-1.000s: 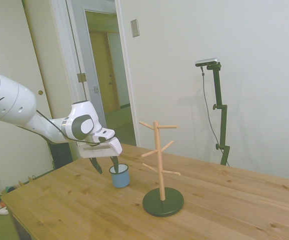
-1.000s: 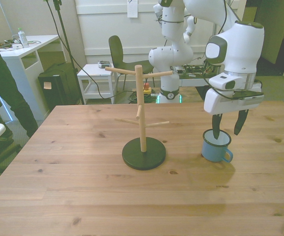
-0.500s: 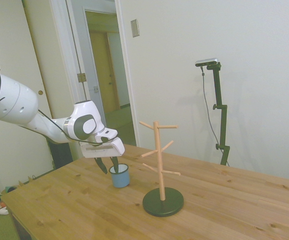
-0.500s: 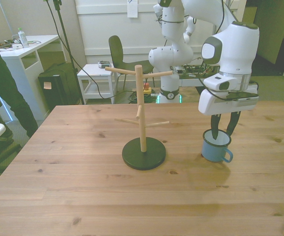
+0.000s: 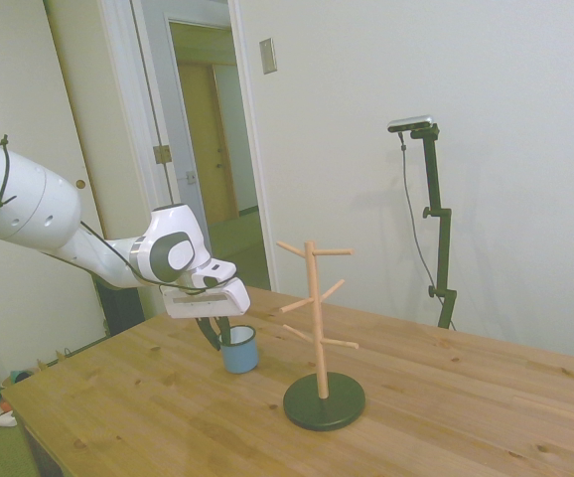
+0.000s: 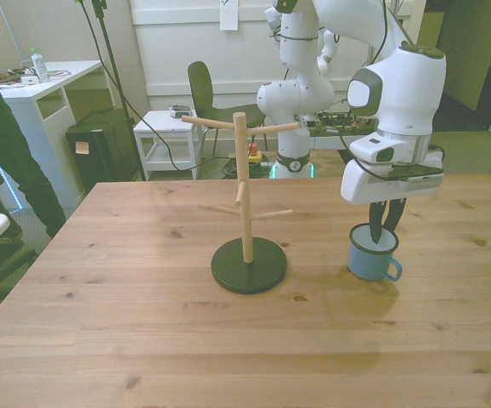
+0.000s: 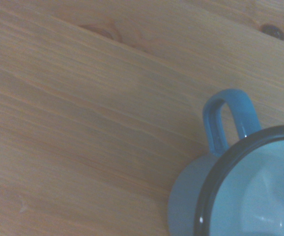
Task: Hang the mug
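Hand at mug rim.
Hand pinched on the rim of the mug, one finger inside; mug upright on worktop, well right of peg tree in front view.

White arm, grey joints, dark fingers

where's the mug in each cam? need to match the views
Side view: the mug stands on the table left of centre, under the gripper.
Front view: the mug is at the front view's right, handle toward the camera side.
Wrist view: the mug fills one corner, handle and dark rim visible.
Shared landmark: the wooden peg tree, beside the mug in side and front views, absent from the wrist view.
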Action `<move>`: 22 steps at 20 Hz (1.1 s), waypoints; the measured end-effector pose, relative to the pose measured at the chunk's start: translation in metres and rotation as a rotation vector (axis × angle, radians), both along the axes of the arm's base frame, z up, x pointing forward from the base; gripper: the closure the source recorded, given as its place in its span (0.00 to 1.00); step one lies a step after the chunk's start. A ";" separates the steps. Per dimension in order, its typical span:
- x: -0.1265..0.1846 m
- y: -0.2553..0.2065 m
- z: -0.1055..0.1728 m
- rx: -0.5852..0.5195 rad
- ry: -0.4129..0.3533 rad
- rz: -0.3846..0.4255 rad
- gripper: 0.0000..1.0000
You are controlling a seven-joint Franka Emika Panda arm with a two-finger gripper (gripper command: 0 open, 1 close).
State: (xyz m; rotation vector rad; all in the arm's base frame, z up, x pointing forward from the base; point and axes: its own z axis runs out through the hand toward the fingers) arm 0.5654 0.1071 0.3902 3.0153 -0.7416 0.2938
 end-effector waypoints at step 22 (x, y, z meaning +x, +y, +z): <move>-0.031 -0.047 0.034 -0.020 -0.057 -0.086 1.00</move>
